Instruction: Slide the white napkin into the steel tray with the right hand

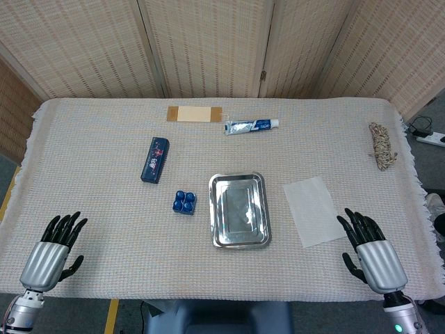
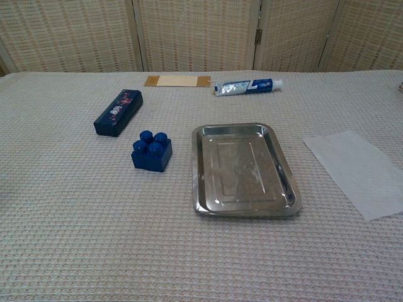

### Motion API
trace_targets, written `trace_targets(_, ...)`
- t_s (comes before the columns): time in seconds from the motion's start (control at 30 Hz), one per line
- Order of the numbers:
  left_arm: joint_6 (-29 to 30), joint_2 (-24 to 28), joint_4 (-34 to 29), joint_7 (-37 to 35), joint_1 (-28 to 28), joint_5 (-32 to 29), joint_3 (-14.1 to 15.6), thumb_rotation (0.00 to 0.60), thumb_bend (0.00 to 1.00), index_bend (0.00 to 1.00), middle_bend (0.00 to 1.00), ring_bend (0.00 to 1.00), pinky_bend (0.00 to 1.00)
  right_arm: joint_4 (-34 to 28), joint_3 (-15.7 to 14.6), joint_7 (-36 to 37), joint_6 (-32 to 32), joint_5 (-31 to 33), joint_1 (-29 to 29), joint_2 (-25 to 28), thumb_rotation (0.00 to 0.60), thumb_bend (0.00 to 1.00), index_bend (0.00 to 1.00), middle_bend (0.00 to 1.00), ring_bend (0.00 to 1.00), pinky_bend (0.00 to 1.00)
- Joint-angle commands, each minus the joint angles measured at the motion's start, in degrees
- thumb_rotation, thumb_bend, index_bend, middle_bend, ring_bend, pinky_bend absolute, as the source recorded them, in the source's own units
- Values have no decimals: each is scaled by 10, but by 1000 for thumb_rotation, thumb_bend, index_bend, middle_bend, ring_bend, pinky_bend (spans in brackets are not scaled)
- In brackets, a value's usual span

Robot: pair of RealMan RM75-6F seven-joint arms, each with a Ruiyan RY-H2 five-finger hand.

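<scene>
A white napkin lies flat on the cloth, just right of the empty steel tray. My right hand hovers near the table's front right edge, just below and right of the napkin, fingers spread and holding nothing. At the front left corner my left hand is likewise open and empty. Neither hand shows in the chest view.
A blue toy brick sits left of the tray, a dark blue case further back left. A toothpaste tube and a tan card lie at the back. A fibre bundle lies far right.
</scene>
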Motion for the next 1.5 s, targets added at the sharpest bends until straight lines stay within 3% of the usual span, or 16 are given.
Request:
trace_targets(0.03,1,0,1,-4,0,0,-1,600,395,5,0,0,0,1,1,-2,-7,5,2,-3,600,468,0,0,0,97)
trace_targets(0.4,6,5,1,-27,1,9,3,600,395,7,0,0,0,25,7,-1,-23,7,15,-8,600,469,0,0,0,63)
trace_targets(0.53,5,9,0,-34,1,6,2,600,395,7,0,0,0,108,6,49,-20,-28,31,-26,600,469,24,0,0,0)
trace_targets(0.8,5,6,-2,-29,2,11,4,600,395,7,0,0,0,226,-6,95,-37,-35,43,-70,600,469,216,0,0,0)
trace_targets(1.0,-3,4,-3,-17,1,7,5,600,519,8,0,0,0,305,-14,125,-38,-33,41,-111,600,469,220,0,0,0)
trace_targets(1.33,6,5,-9,-14,7,5,3,600,519,5,0,0,0,499,-16,199,-20,-37,48,-204,600,469,220,0,0,0)
trace_targets(1.5,4,6,-8,-15,7,2,1,600,519,4,0,0,0,566,-15,241,-32,-27,52,-243,600,469,220,0,0,0)
